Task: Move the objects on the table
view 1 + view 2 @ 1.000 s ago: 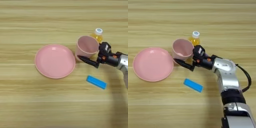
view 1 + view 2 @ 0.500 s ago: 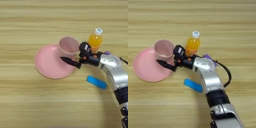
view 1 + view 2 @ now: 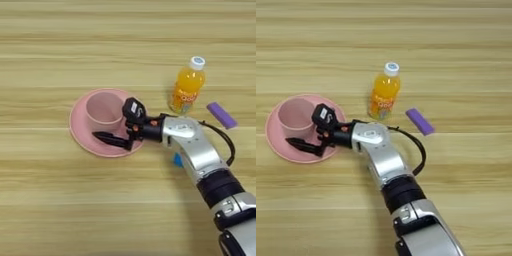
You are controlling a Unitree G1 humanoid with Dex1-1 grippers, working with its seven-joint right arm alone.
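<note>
Pink cup (image 3: 103,110) upright on pink plate (image 3: 80,132), gripper (image 3: 120,127) clamped around its body

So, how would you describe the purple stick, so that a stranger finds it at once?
Start from the orange-juice bottle standing near the middle of the table. Just to its right, from the robot's side, lies the purple stick, flat and slanted. It is the only purple thing there.

Looks like a robot test bench: just a bare wooden tabletop (image 3: 60,210) with a few props, no room visible around it.
</note>
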